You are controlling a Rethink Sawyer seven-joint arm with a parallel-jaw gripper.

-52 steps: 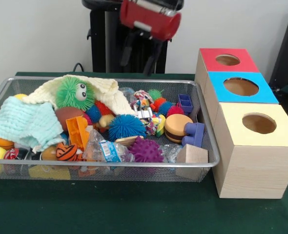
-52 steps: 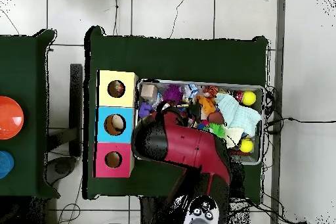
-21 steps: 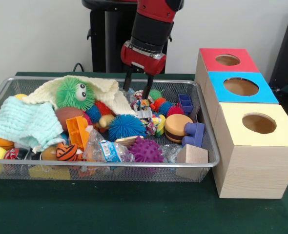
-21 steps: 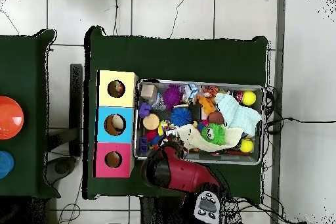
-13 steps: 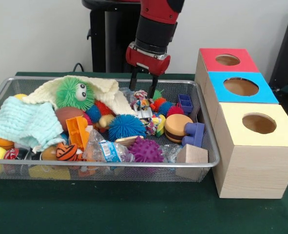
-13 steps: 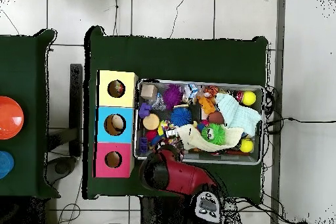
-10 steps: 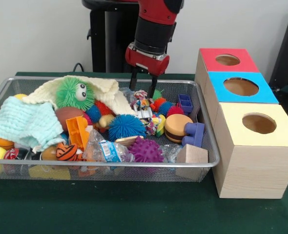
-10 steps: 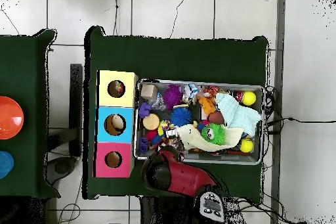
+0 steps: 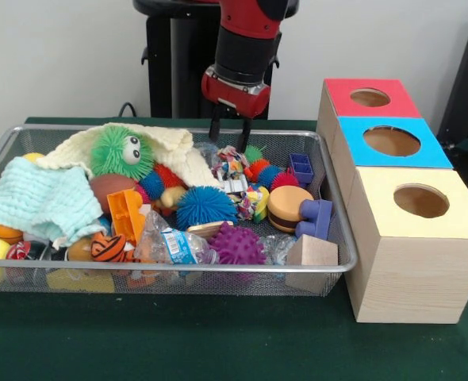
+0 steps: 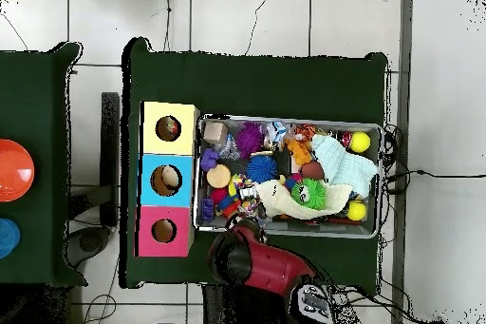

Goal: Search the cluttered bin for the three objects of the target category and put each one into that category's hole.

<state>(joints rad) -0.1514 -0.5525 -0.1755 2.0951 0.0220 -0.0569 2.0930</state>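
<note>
The wire mesh bin [image 9: 178,268] is full of toys. One whitish lump with confetti patches [image 9: 231,163] lies at the bin's far side. A second lump [image 9: 247,203] lies beside a blue spiky ball. I see no third one. My gripper [image 9: 228,139] hangs open and empty just above the far lump, not touching it. The yellow-topped box's hole [image 9: 421,200] is at the near right; in the overhead view this hole [image 10: 168,128] is at the top of the box row. There the red arm [image 10: 261,263] covers the gripper at the bin's [image 10: 294,119] lower edge.
A blue-topped box [image 9: 393,141] and a red-topped box [image 9: 370,97] stand behind the yellow one. The bin also holds spiky balls [image 9: 205,206], a green furry toy [image 9: 123,151], cloths [image 9: 36,198], a plastic wrapper [image 9: 174,244], a toy burger [image 9: 288,206] and a wooden block [image 9: 310,252].
The arm came down from high above the bin to the far lump. In the last half second the gripper rose a little, still open, and the arm drew back towards the base.
</note>
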